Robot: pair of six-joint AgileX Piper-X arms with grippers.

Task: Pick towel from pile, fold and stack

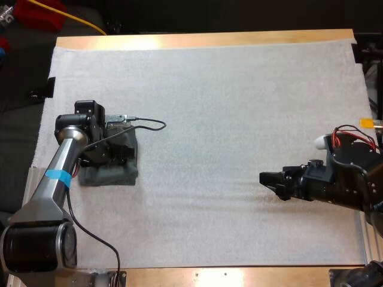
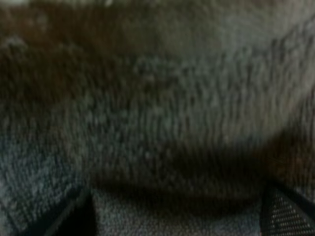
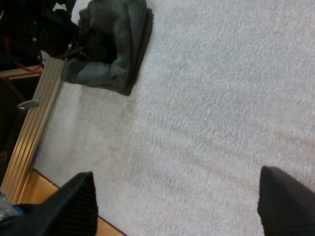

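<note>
A: What is sitting nearest to us?

B: The right gripper (image 1: pixel 267 178) is hanging over the white mat (image 1: pixel 227 89) close to its right edge, pointing toward the left edge. Its fingers (image 3: pixel 81 201) are standing wide apart with only bare mat between them, so it is gaping and carrying nothing.

A: And a little farther in?

B: The towel (image 1: pixel 114 174) is lying by the mat's left edge, roughly midway between the near and far edges. It is dark grey-green and folded into a squarish pad. In the right wrist view, more than one layer is showing along its side.

A: Is anything touching it?

B: The left gripper (image 1: pixel 112 150) is pointing down onto the towel's top, with its arm reaching in from the near left corner. In the left wrist view its fingers (image 2: pixel 288 214) are standing far apart right at the fabric, with towel pile spreading between and beyond them. They are not pinching a fold from both sides, so I am reading that gripper as spread rather than clamped.

A: How are the two grippers sitting relative to each other?

B: They are well apart, with a broad stretch of bare mat running between them.

A: And farthest off?

B: The mat is running up to the far edge, where a strip of the wooden table (image 1: pixel 209 40) is showing.
</note>
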